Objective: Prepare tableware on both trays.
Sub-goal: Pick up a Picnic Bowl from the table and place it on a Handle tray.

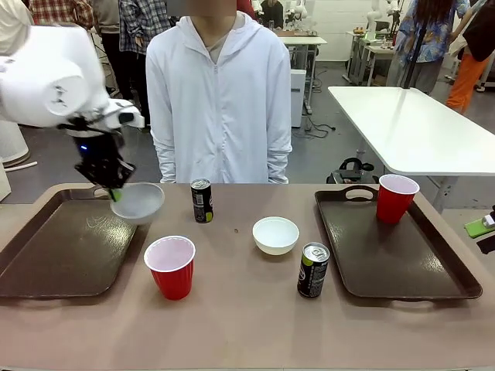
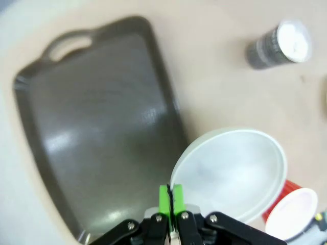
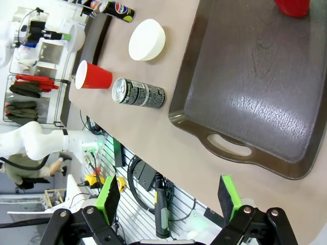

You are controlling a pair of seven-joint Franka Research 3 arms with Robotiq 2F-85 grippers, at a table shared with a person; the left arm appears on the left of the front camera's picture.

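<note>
Left tray (image 1: 62, 247) lay bare; white bowl (image 1: 139, 202) hung over its inboard rim, off the table. Left gripper (image 1: 114, 189) was clenched on the bowl's rim. Thin pinch, so best call: keep it level, move well inside the tray, lower flat before releasing.

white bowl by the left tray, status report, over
Left gripper shut on rim of white bowl. Bowl raised at right edge of left tray, not set down. Right gripper open, off table. Red cup nearby, outside tray.
</note>
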